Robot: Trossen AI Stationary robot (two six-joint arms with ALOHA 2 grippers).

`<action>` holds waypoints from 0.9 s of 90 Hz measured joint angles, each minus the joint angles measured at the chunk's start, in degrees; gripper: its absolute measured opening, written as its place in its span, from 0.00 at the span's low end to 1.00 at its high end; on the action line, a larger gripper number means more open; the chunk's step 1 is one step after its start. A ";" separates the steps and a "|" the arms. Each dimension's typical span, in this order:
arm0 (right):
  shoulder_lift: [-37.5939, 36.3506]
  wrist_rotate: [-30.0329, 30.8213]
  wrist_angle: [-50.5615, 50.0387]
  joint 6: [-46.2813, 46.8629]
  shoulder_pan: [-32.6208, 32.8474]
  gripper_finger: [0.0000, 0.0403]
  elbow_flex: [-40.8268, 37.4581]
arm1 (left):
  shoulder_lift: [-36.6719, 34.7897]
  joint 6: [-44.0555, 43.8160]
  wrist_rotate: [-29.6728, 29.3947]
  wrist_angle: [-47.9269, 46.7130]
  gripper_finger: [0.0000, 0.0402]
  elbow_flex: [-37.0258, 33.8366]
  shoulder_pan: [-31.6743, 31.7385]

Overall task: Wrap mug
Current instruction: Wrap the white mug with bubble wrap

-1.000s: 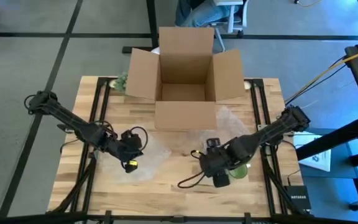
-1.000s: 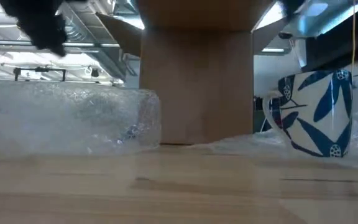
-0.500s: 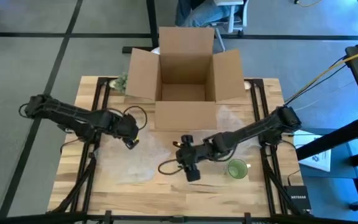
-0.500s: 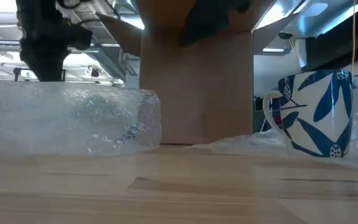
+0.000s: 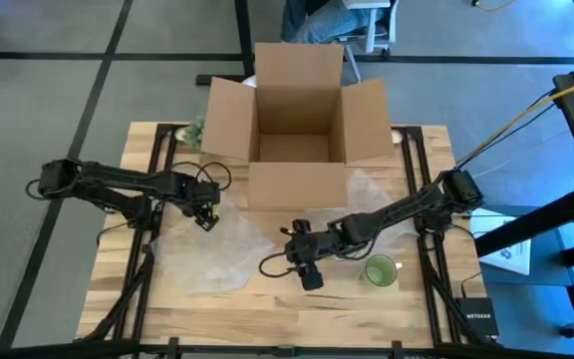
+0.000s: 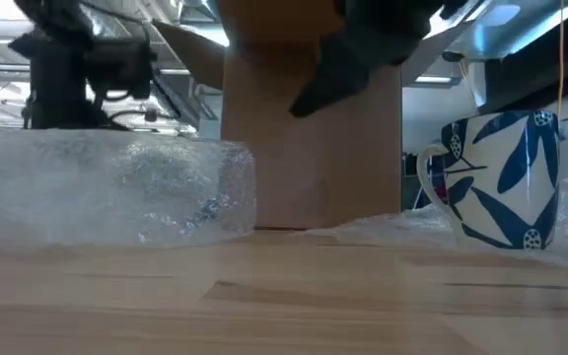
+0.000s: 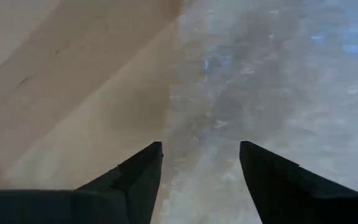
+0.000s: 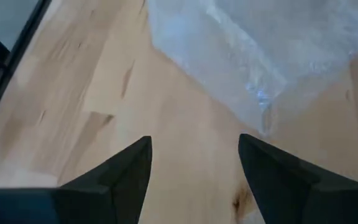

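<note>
Wooden table (image 5: 267, 299) bears box (image 5: 295, 120), bubble wrap (image 5: 212, 254), seemingly mug (image 5: 380, 270).

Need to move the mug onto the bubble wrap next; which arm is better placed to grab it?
Probably the right. Its open gripper hovers close beside the mug, while the left gripper, also open, sits over the bubble wrap across the table.

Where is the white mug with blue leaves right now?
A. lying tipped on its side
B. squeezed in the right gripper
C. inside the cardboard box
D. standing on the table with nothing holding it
D: the white ceramic mug with blue leaves stands upright on the wooden table, and the open right gripper is off to one side, holding nothing.
</note>
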 joint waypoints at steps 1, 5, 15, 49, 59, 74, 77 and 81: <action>0.00 0.00 0.00 0.00 0.00 0.56 -0.08 | 0.00 0.17 0.02 0.33 0.50 -0.34 0.19; 0.02 0.07 0.11 0.00 0.00 0.56 -0.34 | -0.06 1.09 0.14 1.32 0.50 -1.30 0.83; 0.02 0.20 0.29 -0.02 0.00 0.56 -0.41 | -0.26 3.11 0.59 2.44 0.46 -2.56 0.90; -0.17 0.76 0.66 0.24 0.07 0.56 -0.44 | -0.62 0.86 2.59 -8.03 0.01 15.59 -11.62; -0.22 0.76 1.14 0.24 0.07 0.56 -0.44 | -1.18 -0.46 1.74 -12.58 0.00 25.32 -17.55; -0.26 0.76 -0.68 -1.42 0.07 0.56 1.65 | -1.23 -1.80 1.37 -16.13 0.00 37.17 -27.00; -0.28 0.78 -0.83 -1.97 0.07 0.56 1.99 | -1.25 -1.66 1.51 -16.56 0.00 38.93 -29.09; -0.28 0.78 -1.26 -2.70 0.07 0.56 2.35 | -1.25 -1.54 1.63 -16.37 0.00 40.97 -31.88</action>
